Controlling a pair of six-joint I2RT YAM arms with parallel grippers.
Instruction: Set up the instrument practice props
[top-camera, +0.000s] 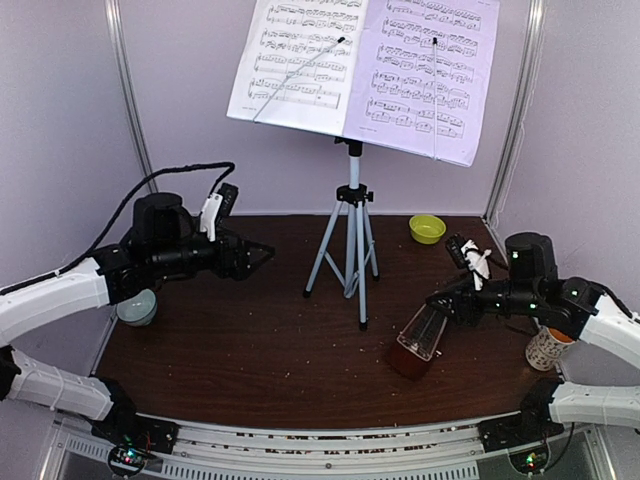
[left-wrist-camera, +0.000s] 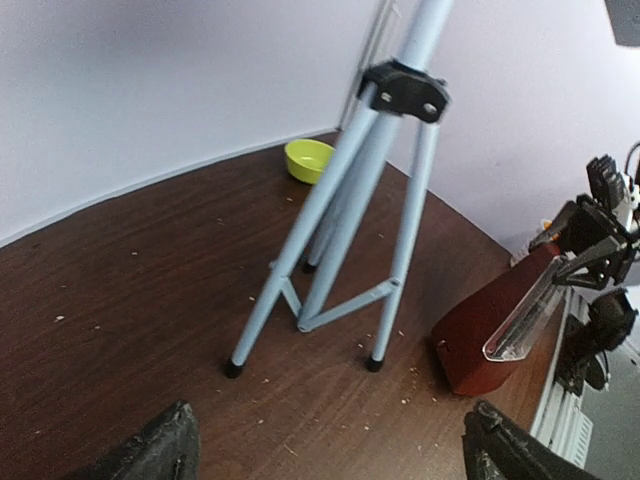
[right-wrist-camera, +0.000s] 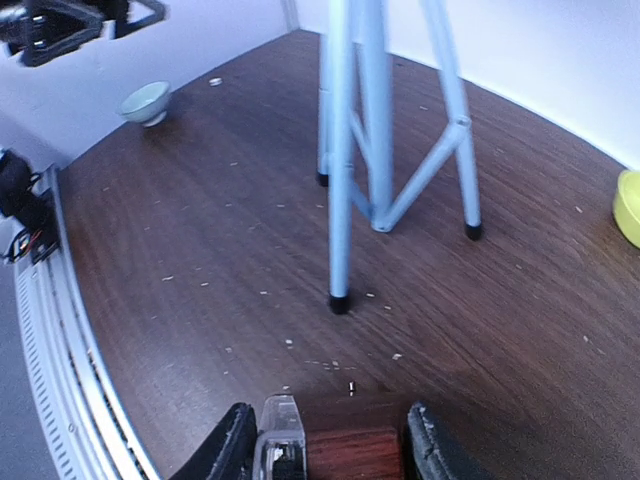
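A dark brown wooden table (top-camera: 250, 340) stands between pale lilac walls. The right gripper (top-camera: 438, 300) has its fingers pinching the top of the small red-brown pyramid metronome with clear cover (top-camera: 415, 345). It is tipped, and sits right of the silver tripod (top-camera: 350, 250). The left gripper (top-camera: 262, 253) is spread wide and empty. The step looks like placing the metronome: next, stand it upright, then let go.

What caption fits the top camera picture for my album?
The right gripper holds the tilted metronome beside the music stand.
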